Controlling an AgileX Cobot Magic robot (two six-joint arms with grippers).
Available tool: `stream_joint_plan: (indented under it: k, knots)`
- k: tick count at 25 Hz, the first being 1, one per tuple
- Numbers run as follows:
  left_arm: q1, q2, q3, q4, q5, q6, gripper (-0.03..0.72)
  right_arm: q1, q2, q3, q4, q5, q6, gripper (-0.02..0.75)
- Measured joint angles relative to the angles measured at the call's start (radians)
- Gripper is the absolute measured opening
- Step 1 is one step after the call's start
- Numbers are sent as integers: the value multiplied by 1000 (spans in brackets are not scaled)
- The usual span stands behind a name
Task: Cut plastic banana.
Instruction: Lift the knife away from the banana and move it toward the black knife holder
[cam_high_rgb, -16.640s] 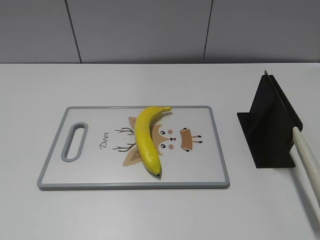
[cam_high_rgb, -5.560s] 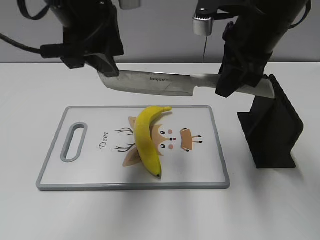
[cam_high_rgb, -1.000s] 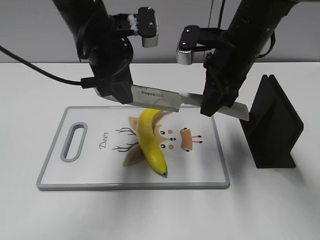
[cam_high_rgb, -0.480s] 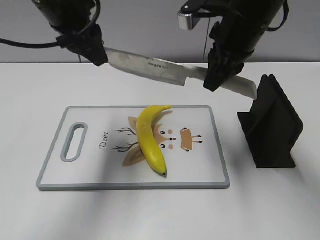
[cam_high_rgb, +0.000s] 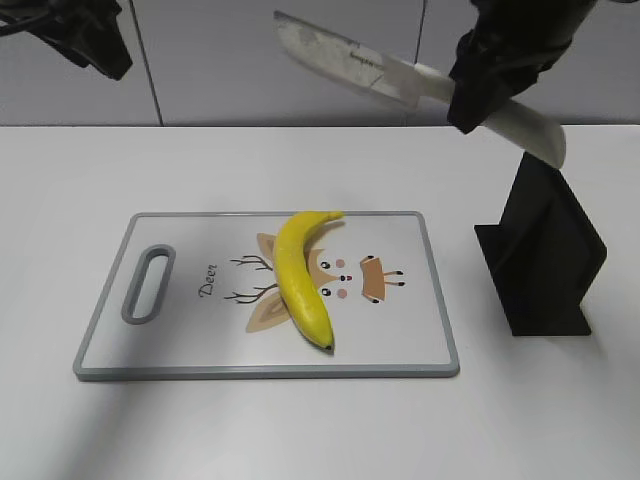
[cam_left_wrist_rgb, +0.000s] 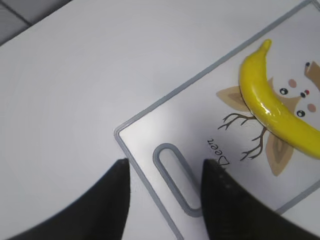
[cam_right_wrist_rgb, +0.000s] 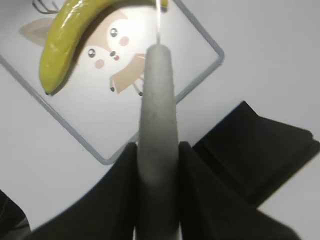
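Note:
The plastic banana (cam_high_rgb: 300, 275) lies whole on the white cutting board (cam_high_rgb: 400, 335); it also shows in the left wrist view (cam_left_wrist_rgb: 272, 112) and the right wrist view (cam_right_wrist_rgb: 75, 35). My right gripper (cam_high_rgb: 490, 75) is shut on the knife's pale handle (cam_right_wrist_rgb: 157, 130) and holds the knife (cam_high_rgb: 340, 55) high above the board's back right, blade pointing left. My left gripper (cam_left_wrist_rgb: 165, 200) is open and empty, high over the board's handle slot (cam_left_wrist_rgb: 175, 177); its arm sits at the top left of the exterior view (cam_high_rgb: 85, 35).
A black knife stand (cam_high_rgb: 545, 250) stands on the white table right of the board; it also shows in the right wrist view (cam_right_wrist_rgb: 260, 150). A grey panelled wall runs behind the table.
My left gripper has let go of the blade and pulled up and to the left. My right gripper has lifted the knife higher and to the right. The banana lies slightly turned from its first position.

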Motion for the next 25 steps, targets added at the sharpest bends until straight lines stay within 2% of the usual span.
stream_joint_plan:
  k: [5, 14, 19, 25]
  knots:
    - [42, 0, 0, 72, 67, -144, 420, -18, -68, 27, -28, 12, 139, 180]
    - [111, -72, 51, 125, 74, -214, 416, -151, -282, 269, -22, -37, 265, 180]
    - [123, -155, 139, 153, 74, -242, 416, -194, -386, 404, -22, -78, 338, 180]
    - [123, -270, 317, 174, 40, -256, 416, -203, -469, 552, -47, -134, 440, 180]
